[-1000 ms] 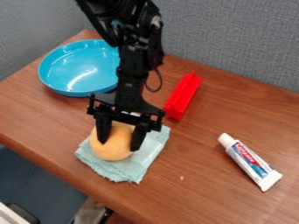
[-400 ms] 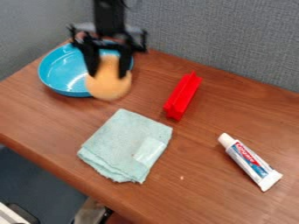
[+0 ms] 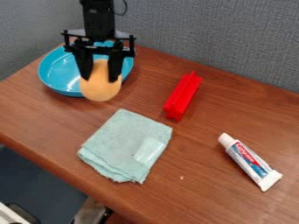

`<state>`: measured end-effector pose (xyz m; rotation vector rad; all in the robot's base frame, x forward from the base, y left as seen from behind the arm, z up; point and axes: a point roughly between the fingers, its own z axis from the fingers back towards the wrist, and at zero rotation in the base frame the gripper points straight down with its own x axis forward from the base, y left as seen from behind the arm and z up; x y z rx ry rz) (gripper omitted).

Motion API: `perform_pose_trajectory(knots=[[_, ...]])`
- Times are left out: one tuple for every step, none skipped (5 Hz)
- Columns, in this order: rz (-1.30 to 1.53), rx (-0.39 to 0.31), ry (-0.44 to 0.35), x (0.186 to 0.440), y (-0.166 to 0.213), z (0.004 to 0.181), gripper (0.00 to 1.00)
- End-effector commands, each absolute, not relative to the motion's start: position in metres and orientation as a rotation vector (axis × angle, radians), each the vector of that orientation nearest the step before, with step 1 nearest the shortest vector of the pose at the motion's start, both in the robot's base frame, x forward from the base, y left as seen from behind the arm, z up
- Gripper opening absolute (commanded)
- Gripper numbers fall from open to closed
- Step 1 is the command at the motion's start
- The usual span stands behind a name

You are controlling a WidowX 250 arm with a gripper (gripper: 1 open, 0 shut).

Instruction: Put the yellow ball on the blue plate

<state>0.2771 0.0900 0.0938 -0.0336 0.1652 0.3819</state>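
Observation:
The yellow ball (image 3: pixel 100 83) is an orange-yellow egg-shaped ball hanging in the air, with my gripper (image 3: pixel 101 72) shut on it, one dark finger down each side. It hangs over the right edge of the blue plate (image 3: pixel 61 70), a round turquoise dish at the back left of the wooden table. The ball and my fingers hide part of the plate's right rim. The gripper points straight down.
A pale teal folded cloth (image 3: pixel 125 144) lies near the front of the table. A red block (image 3: pixel 181 94) stands right of the plate. A toothpaste tube (image 3: pixel 250 160) lies at the right. A grey wall runs behind the table.
My gripper closed on the ball on the cloth, lifted it, and carried it up and to the left to the plate's edge. The cloth now lies free of the ball.

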Motion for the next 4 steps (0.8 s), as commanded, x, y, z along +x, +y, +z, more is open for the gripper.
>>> perform_pose_trajectory(knots=[[0.352,-0.02,0.126,0.278,0.091,0.096,0.0],[0.327,-0.017,0.131,0.278,0.091,0.089,0.0],[0.302,-0.013,0.138,0.276,0.09,0.085,0.0],[0.284,-0.008,0.144,0.275,0.092,0.083,0.0]])
